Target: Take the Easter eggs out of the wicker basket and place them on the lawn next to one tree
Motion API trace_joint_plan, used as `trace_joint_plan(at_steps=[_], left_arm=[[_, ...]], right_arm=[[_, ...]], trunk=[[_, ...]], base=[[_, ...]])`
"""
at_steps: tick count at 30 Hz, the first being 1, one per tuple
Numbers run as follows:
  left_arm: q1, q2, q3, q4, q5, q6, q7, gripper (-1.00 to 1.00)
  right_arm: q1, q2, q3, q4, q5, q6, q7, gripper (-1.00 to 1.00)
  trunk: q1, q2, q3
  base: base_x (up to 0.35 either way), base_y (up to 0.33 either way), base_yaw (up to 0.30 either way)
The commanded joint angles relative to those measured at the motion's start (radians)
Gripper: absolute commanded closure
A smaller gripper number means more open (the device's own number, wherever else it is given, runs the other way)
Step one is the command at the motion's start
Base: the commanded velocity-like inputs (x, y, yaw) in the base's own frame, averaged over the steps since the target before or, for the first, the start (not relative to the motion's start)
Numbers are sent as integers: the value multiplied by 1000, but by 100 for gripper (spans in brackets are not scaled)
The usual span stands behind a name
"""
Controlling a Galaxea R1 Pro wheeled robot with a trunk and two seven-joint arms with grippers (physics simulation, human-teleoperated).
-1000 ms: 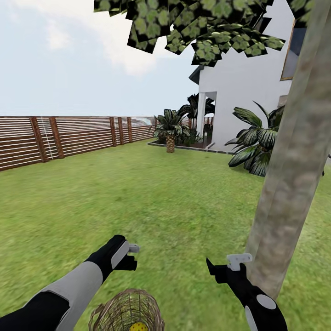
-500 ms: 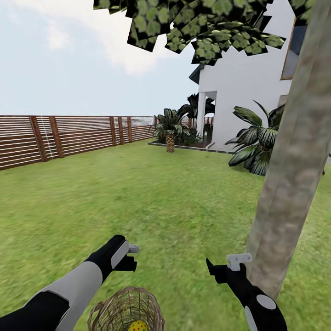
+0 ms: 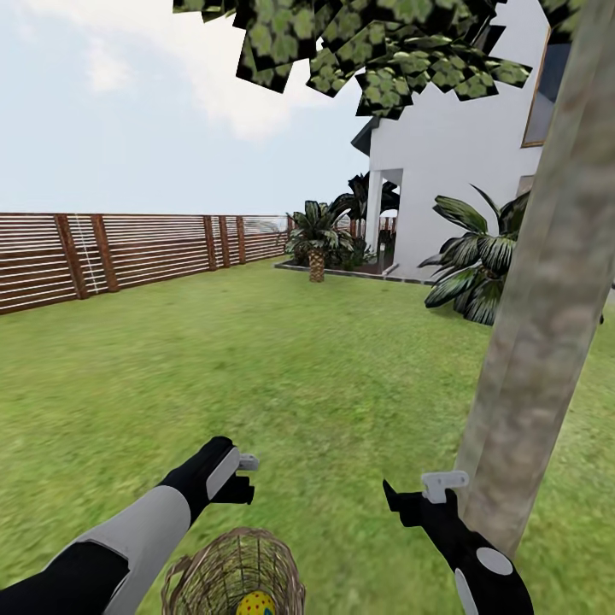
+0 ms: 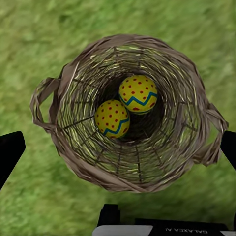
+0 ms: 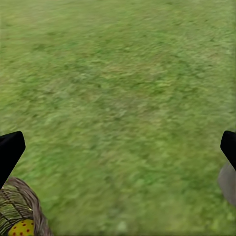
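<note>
Two yellow zigzag-banded eggs lie in round brown wicker basket, directly below empty, wide-open left claw.

Open-weave brown wicker basket holds 2 smooth, glossy eggs on matt, rough grass lawn.

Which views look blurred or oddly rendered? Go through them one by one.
Head view: flat even light, canopy leaves rendered as blocky square cards. Left wrist view: sharp, the round brown wicker basket and two yellow zigzag-banded eggs crisp, its floor dark. Right wrist view: smeared, soft green grass.
</note>
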Motion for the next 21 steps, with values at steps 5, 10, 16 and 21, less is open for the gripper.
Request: trace_joint_plan(at_steps=[5, 10, 16, 21], left_arm=[[-1, 0, -8, -1, 11, 3, 8, -100], [-1, 2, -8, -1, 11, 3, 10, -100], [-1, 2, -8, -1, 11, 2, 9, -100], [-1, 2, -9, -1, 11, 1, 9, -100]], right_arm=[[-1, 1, -3, -1, 6, 6, 9, -100], [-1, 1, -4, -2, 6, 7, 10, -100], [-1, 1, -3, -2, 6, 6, 10, -100], [-1, 1, -3, -1, 6, 5, 9, -100]], trunk=[[19, -36, -17], [38, -71, -33], [61, -113, -51], [81, -148, -67]], base=[[0, 0, 0], [0, 0, 0], [0, 0, 0], [0, 0, 0]])
